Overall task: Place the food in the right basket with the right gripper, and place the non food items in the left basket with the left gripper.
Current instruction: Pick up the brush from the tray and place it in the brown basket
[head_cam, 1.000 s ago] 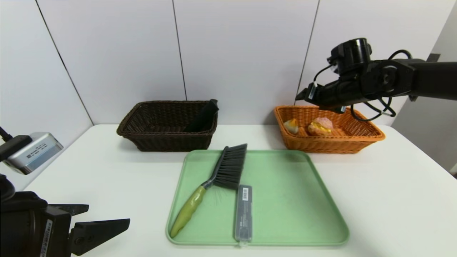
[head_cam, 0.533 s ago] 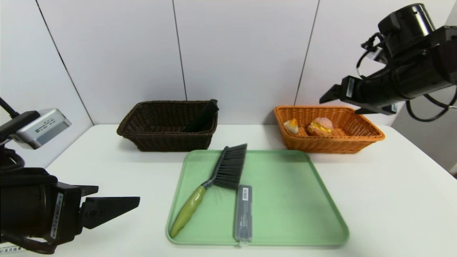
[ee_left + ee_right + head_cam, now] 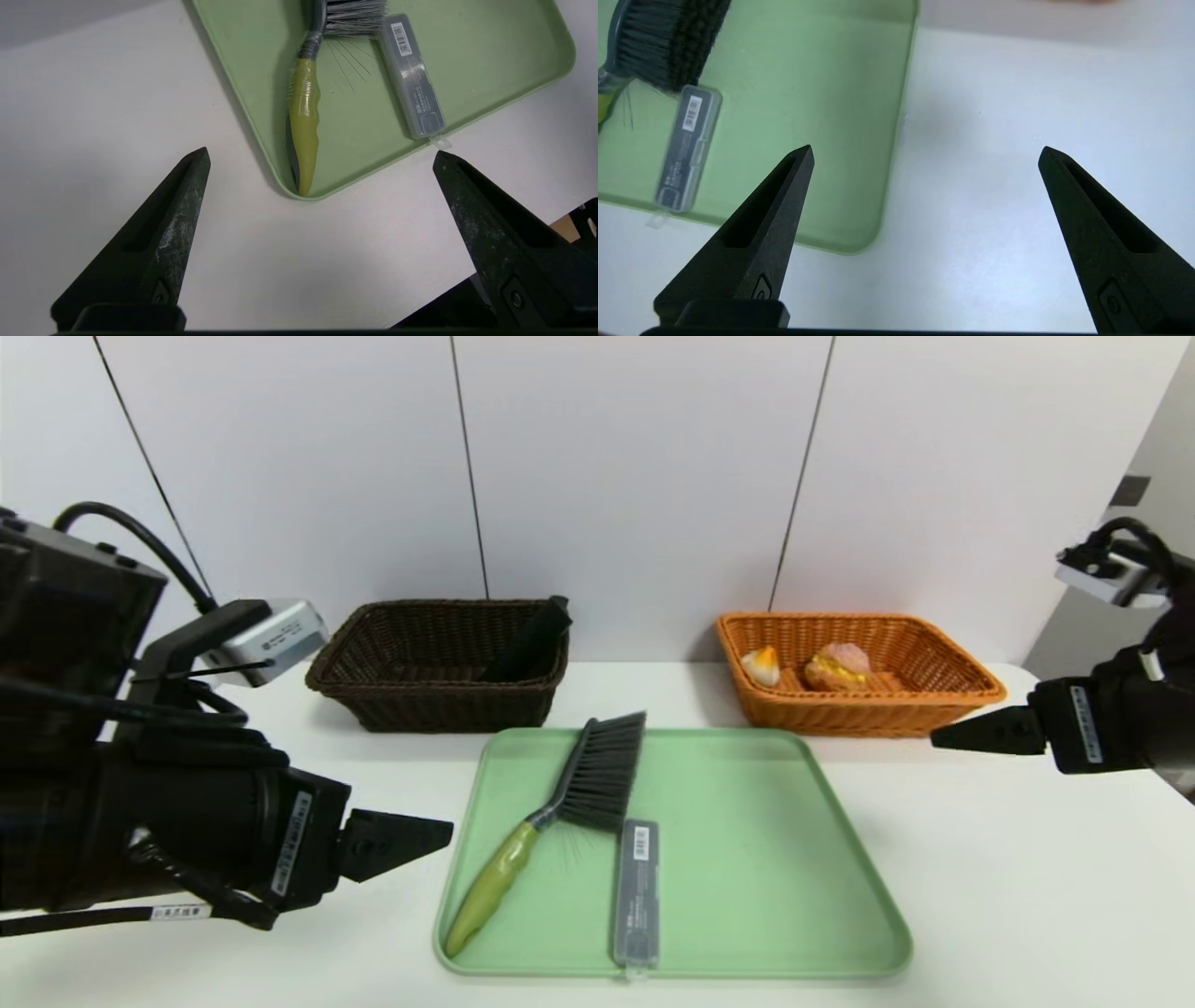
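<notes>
Two pastries, a pale bun (image 3: 762, 665) and a pinkish cream puff (image 3: 836, 666), lie in the orange basket (image 3: 962, 683). The dark brown basket (image 3: 373, 695) holds a black pouch (image 3: 530, 640) leaning in its right corner. On the green tray (image 3: 766, 859) lie the green-handled brush (image 3: 560, 812) (image 3: 304, 105) and the grey case (image 3: 637, 891) (image 3: 411, 77) (image 3: 686, 149). My left gripper (image 3: 411, 840) (image 3: 320, 158) hovers open and empty over the table just left of the tray's near corner. My right gripper (image 3: 971, 735) (image 3: 927, 154) hangs open and empty right of the tray.
The white table (image 3: 1027, 877) runs to a wall of pale panels behind the baskets. Bare tabletop lies right of the tray and between the two baskets.
The right arm has pulled back from above the orange basket, up and to the right, empty and opening wider. The left arm has risen and advanced toward the tray's left side.
</notes>
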Motion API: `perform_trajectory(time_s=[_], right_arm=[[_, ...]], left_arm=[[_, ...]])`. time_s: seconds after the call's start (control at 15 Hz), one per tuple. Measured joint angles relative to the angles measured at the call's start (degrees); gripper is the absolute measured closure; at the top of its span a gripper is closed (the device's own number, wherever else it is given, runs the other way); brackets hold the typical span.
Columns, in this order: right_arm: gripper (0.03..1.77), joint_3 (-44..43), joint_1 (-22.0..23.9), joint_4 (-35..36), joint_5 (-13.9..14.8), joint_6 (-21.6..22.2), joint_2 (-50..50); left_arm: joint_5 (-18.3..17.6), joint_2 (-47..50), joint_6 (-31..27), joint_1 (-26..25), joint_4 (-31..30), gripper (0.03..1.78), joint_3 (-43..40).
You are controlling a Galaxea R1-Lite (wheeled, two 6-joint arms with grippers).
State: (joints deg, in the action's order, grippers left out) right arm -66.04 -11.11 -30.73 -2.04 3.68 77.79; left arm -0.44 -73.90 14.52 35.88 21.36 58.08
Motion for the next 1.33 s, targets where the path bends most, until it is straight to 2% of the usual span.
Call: perform_trajectory(time_s=[0.07, 0.2, 0.33, 0.53, 0.8, 1.0, 1.33], right_arm=[[0.12, 1.43, 0.63, 0.78, 1.90, -1.62, -1.88], [0.12, 2.91, 1.11, 0.28, 6.33, -1.40, -3.86], [0.11, 4.27, 1.29, 0.39, 7.46, -1.29, -4.94], [0.11, 5.88, 1.27, 0.74, 6.58, -0.66, -5.72], [0.11, 5.64, 0.66, 0.22, 1.27, 1.30, -5.46], [0.11, 5.46, 0.63, 0.30, 1.02, 3.58, -4.44], [0.11, 6.06, 0.83, 0.20, 1.44, 3.80, -3.34]], left_arm=[[0.15, -2.17, -0.20, 0.61, 0.96, 0.12, 1.54], [0.30, -6.61, -0.28, 1.46, 4.55, 0.12, 5.27], [0.33, -11.30, -0.41, 1.99, 8.40, 0.12, 9.42], [0.34, -17.62, -0.44, 2.33, 13.29, 0.12, 15.32], [0.37, -24.14, -0.27, 2.49, 18.77, 0.12, 20.89], [0.23, -27.43, -0.30, 2.77, 20.09, 0.12, 22.65], [-0.07, -31.37, -0.63, 4.06, 20.07, 0.12, 23.06]])
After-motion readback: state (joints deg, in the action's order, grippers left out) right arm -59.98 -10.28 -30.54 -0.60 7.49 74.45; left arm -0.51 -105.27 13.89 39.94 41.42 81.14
